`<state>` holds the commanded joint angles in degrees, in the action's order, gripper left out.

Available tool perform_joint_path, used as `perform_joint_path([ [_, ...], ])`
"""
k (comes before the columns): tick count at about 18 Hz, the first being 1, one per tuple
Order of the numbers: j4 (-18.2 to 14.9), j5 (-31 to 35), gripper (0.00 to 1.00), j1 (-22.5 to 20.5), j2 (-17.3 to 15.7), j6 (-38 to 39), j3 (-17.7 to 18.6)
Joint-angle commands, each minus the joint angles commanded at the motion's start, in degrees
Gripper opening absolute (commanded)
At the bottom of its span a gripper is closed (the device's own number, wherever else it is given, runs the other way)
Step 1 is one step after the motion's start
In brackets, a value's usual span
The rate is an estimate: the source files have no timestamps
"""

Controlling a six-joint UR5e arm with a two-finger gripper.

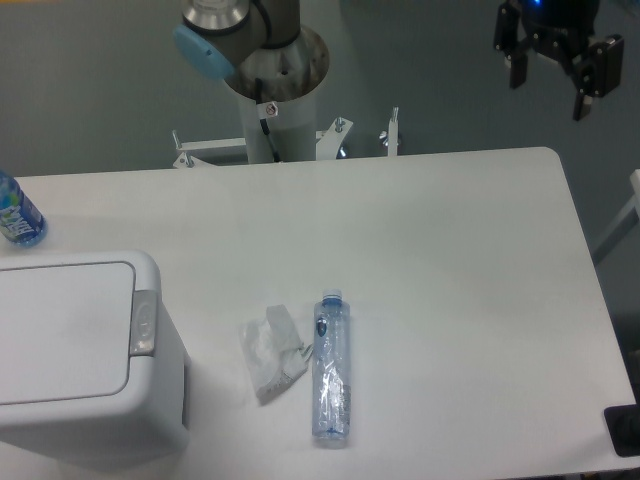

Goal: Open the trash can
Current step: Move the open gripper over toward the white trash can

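Note:
The trash can (70,350) is a large white boxy bin at the table's front left, its flat lid down. A small grey push-button strip (143,322) sits on the rim at the lid's right side. My gripper (552,82) hangs high at the top right, beyond the table's far right corner and far from the bin. Its two dark fingers (518,68) stand apart with nothing between them, so it is open.
A clear plastic bottle (331,370) lies on its side near the table's middle front, with a crumpled white wrapper (270,352) just left of it. A blue-labelled bottle (15,212) stands at the left edge behind the bin. The arm's base column (275,100) rises at the back.

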<state>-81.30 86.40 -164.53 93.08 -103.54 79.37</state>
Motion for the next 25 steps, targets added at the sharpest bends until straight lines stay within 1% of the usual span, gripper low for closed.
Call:
perform_joint_path([
  [5, 0.0, 0.0, 1.0, 0.18, -0.17, 0.0, 0.09],
  [7, -0.09, -0.96, 1.0, 0.44, -0.18, 0.44, 0.09],
  [9, -0.09, -2.02, 1.0, 0.61, -0.44, 3.06, 0.26],
  [11, -0.09, -2.28, 1.0, 2.01, -0.44, 8.67, 0.26],
  [14, 0.18, -2.11, 1.0, 5.0, -0.35, 21.23, 0.62],
  [15, 0.96, -2.11, 1.0, 6.32, -0.26, 25.01, 0.62],
  [17, 3.77, -2.11, 1.0, 8.6, -0.09, 31.17, 1.05],
  [19, 5.01, -2.11, 1.0, 10.54, 0.09, 36.53, 1.41],
  [23, 5.01, -2.11, 1.0, 14.32, 0.79, 45.42, 1.49],
  [25, 5.01, -2.29, 1.0, 16.6, 1.05, 51.65, 1.58],
])
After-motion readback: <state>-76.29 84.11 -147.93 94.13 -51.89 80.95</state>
